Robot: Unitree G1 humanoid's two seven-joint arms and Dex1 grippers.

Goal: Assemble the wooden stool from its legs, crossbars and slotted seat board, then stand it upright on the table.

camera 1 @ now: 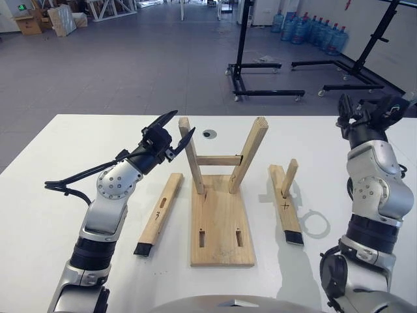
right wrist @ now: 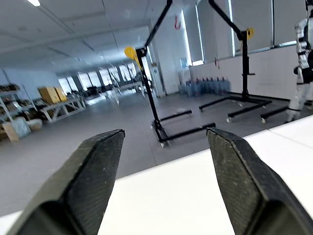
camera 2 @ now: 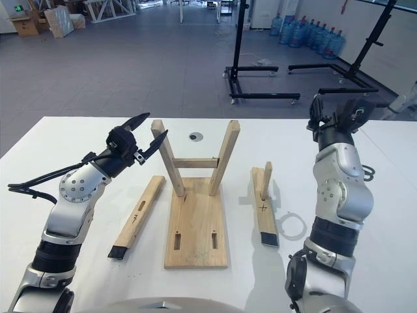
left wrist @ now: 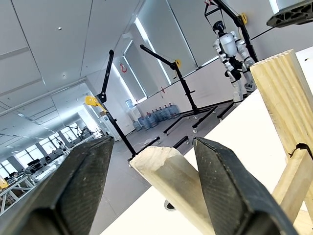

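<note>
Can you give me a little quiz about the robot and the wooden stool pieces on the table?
1. How many legs stand up in the seat board? A one, B two, C four.
2. True or false: the right gripper is open and holds nothing.
3. Fill in: the left gripper is open around the top of a standing ___.
Key: 1 B. 2 true. 3 leg.
</note>
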